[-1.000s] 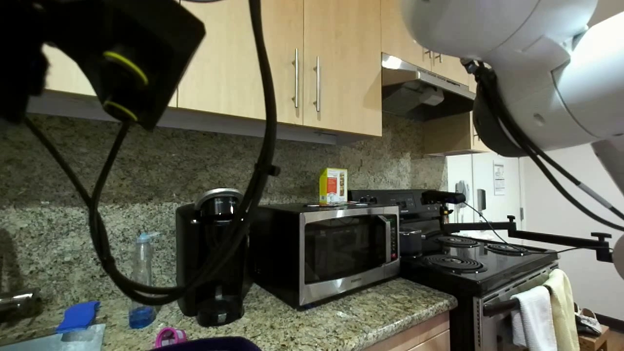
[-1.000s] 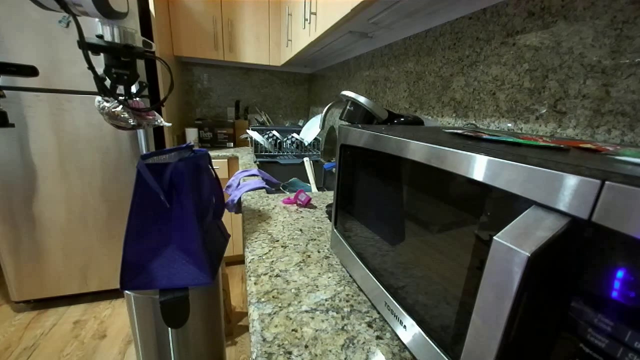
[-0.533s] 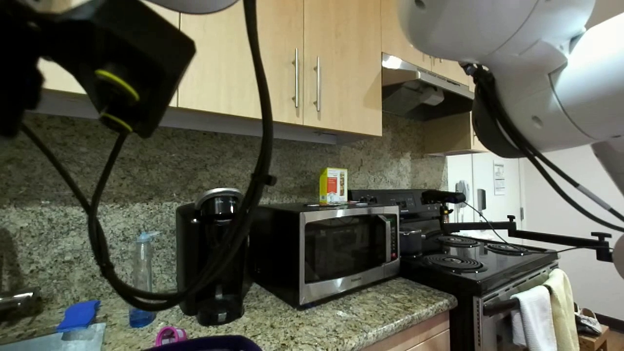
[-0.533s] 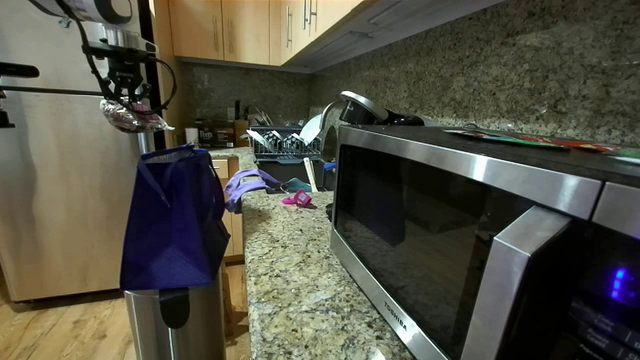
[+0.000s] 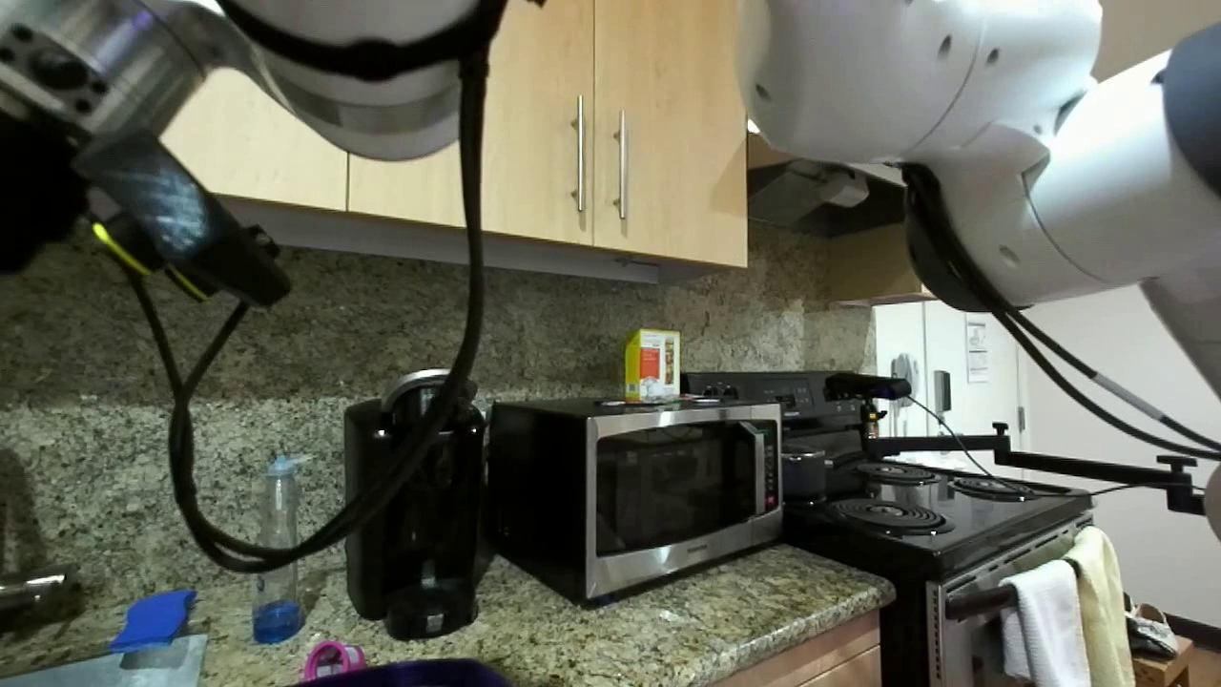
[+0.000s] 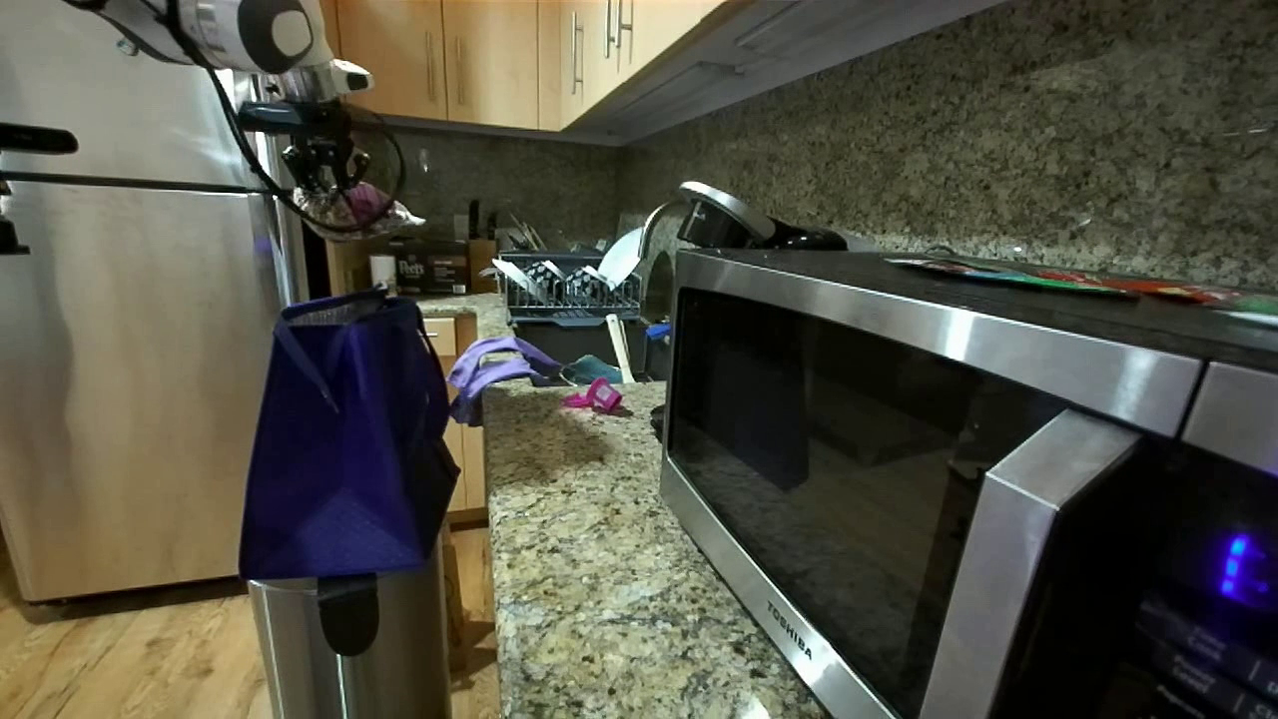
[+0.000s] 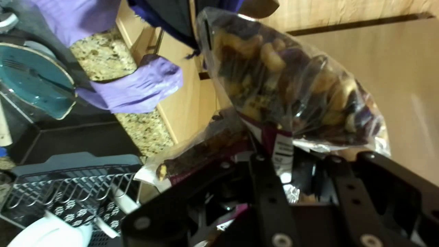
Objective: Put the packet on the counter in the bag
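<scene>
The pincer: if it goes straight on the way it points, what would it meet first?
Perhaps the bag, below the pincer and its packet in an exterior view; depth is unclear, so it could pass beside the bag.

We count 1 nut-mix packet, 1 blue tote bag, 1 Toshiba microwave, 1 coffee maker, 1 water bottle, 1 dish rack, 2 oven towels, 3 stove coils in view.

A fitted kitchen

A coil-burner stove under a range hood, a Toshiba microwave, a coffee maker, a refrigerator, a loaded dish rack and wall cabinets above a granite backsplash all show it.
</scene>
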`<control>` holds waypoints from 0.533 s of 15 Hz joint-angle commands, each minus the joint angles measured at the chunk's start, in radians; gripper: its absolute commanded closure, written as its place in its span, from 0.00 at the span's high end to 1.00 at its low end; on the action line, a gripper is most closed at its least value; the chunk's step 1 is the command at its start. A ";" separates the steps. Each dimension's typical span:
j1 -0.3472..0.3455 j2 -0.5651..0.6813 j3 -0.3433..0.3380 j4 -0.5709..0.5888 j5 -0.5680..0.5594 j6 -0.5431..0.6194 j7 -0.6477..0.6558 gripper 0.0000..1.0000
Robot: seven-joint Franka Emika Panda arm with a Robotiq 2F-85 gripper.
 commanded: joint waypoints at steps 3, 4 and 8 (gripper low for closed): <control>-0.064 -0.154 -0.035 -0.250 0.011 0.197 0.087 0.07; -0.069 -0.175 -0.040 -0.284 0.012 0.208 0.098 0.07; -0.078 -0.302 -0.052 -0.461 0.003 0.213 0.134 0.07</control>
